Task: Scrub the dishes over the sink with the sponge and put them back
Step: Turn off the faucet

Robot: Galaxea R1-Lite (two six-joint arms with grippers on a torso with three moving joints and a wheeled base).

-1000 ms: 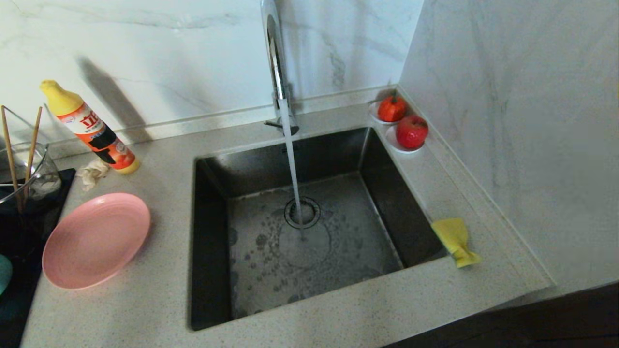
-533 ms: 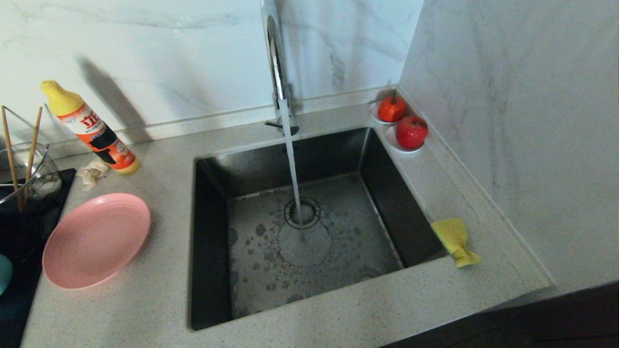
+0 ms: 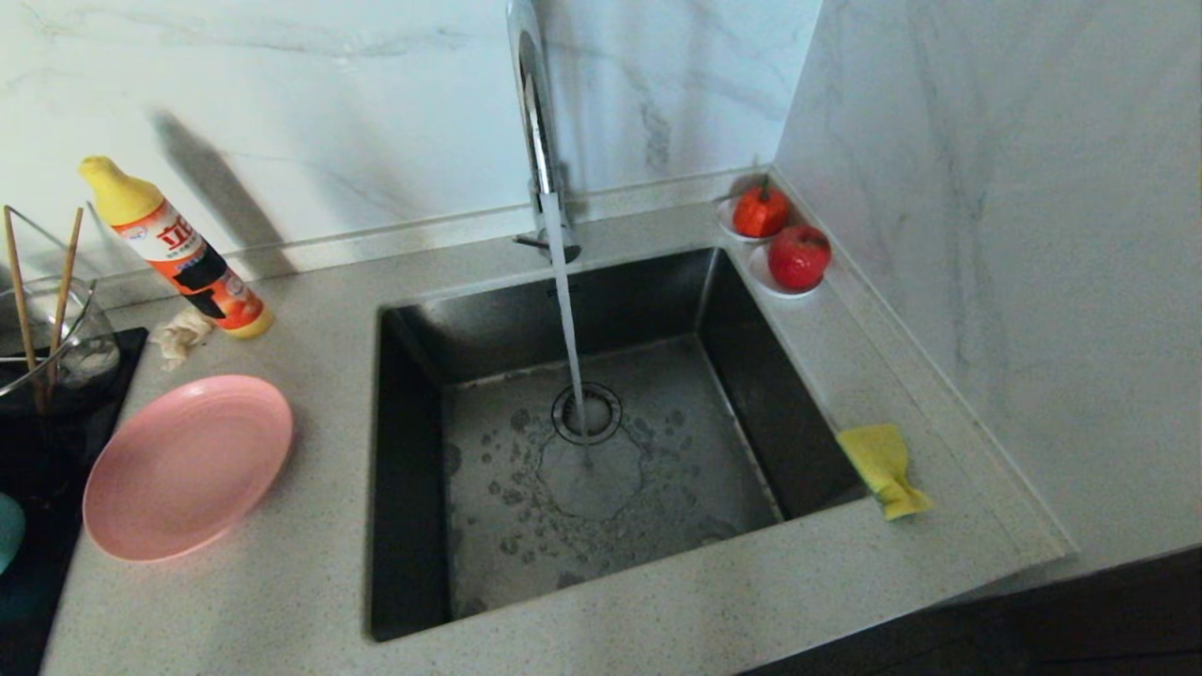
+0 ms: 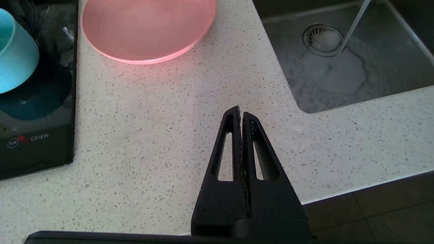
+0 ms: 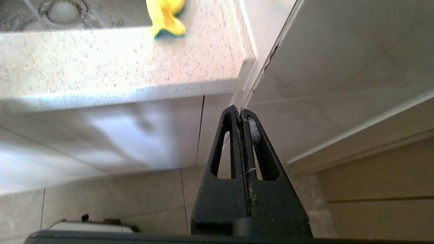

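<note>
Sink (image 3: 413,469): deep dark steel basin set into the speckled surface (image 3: 282,601), water running from the faucet (image 3: 537,122) onto the drain strainer; rigid, wet, no dish in it yet. Pink plate (image 3: 186,465): lies flat on the surface left of the sink, just beside the black cooktop (image 4: 37,142); judged stiff, light, smooth and likely slick once wet, so best taken at the rim, which stands slightly off the surface on the sink side. Teal bowl (image 4: 15,64): sits on the cooktop, near the plate but apart from it; looks rigid with a thin wall, a pinch across the rim should suit. Sponge (image 3: 883,468): on the surface at the sink's right front corner, one end overhanging the basin edge, yellow face up, green layer showing underneath in the right wrist view; soft, light, compressible, probably damp, so a grip across its narrow middle will squash it and hold. Chopsticks (image 3: 42,300): two thin wooden sticks standing tilted in a clear glass container (image 3: 66,347) at far left; light, stiff, easily rolled, best pinched together near their upper ends. Left gripper (image 4: 240,113): fingers clenched on nothing, hanging over the surface's front edge. Right gripper (image 5: 239,112): fingers clenched, empty, above and in front of the surface edge, well short of the sponge. No scrubbing begun.
</note>
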